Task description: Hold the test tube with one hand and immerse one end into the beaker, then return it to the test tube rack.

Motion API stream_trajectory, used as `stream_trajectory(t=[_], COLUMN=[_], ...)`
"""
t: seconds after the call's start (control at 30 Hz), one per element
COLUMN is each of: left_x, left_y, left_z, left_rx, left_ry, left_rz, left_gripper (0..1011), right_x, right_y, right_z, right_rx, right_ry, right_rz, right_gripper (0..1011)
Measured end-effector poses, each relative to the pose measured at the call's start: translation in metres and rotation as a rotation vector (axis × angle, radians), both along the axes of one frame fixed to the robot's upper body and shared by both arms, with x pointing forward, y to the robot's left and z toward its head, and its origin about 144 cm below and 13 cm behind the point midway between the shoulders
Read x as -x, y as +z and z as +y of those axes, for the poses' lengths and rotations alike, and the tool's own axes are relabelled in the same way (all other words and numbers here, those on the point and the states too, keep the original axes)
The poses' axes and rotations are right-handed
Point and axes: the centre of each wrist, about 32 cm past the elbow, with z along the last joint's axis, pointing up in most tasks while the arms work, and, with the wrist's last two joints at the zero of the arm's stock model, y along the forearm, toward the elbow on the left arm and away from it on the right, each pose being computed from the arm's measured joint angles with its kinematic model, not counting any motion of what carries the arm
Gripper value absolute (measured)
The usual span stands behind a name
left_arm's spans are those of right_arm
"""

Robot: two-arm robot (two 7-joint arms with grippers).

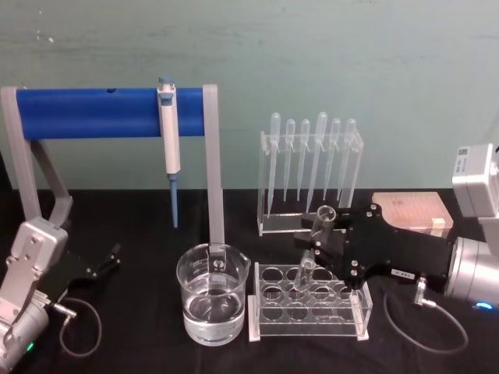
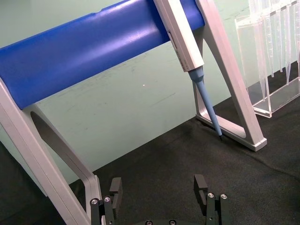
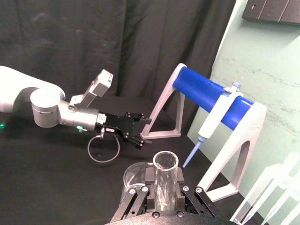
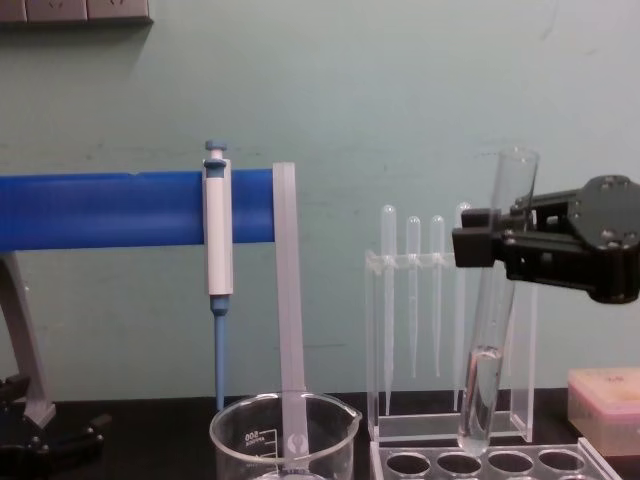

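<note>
Right gripper point(image 1: 321, 243) is clamped on the test tube point(image 1: 324, 220), gripping it in its upper part, with the open rim above the fingers and the rounded bottom below. Right wrist view confirms it: both fingers point(image 3: 150, 180) are pressed against the glass, one each side. The tube is tilted rather than plumb, with the rim leaning to the robot's right in the chest view. Its bottom end sits over a rear-row hole of the test tube rack point(image 1: 312, 325), right at the level of the top plate; can't tell if it's actually in the hole. There looks to be a bit of clear liquid in the lower part of the tube. The rack is clear plastic with two rows of round holes and stands on the black table point(image 1: 140, 343), just beside the beaker point(image 1: 192, 313) on the beaker's right. The beaker is upright, spout toward the right, and part-filled with clear liquid; it's apart from the tube. Left gripper point(image 1: 109, 261) is low at the left of the table, well away from the glassware, with its fingers spread and nothing between them. Behind the beaker, a blue-and-white pipettor point(image 1: 168, 125) hangs off the blue bar of a grey stand point(image 1: 212, 156). A clear pipette rack point(image 1: 269, 175) with six pipettes stands behind the test tube rack. A pale box point(image 1: 413, 209) sits behind the right gripper's body.
</note>
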Motion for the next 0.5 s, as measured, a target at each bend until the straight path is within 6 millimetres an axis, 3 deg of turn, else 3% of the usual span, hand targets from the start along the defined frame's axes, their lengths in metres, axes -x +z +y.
stream_trajectory(t=[0.5], left_x=[0.000], left_y=[0.000], left_z=[0.000], left_rx=[0.000], left_ry=[0.000], left_rz=[0.000], left_gripper=[1000], right_x=[-0.002], right_y=[-0.024], right_z=[-0.006], right_rx=[-0.021], right_ry=[-0.024], right_rz=[0.021], right_gripper=[225])
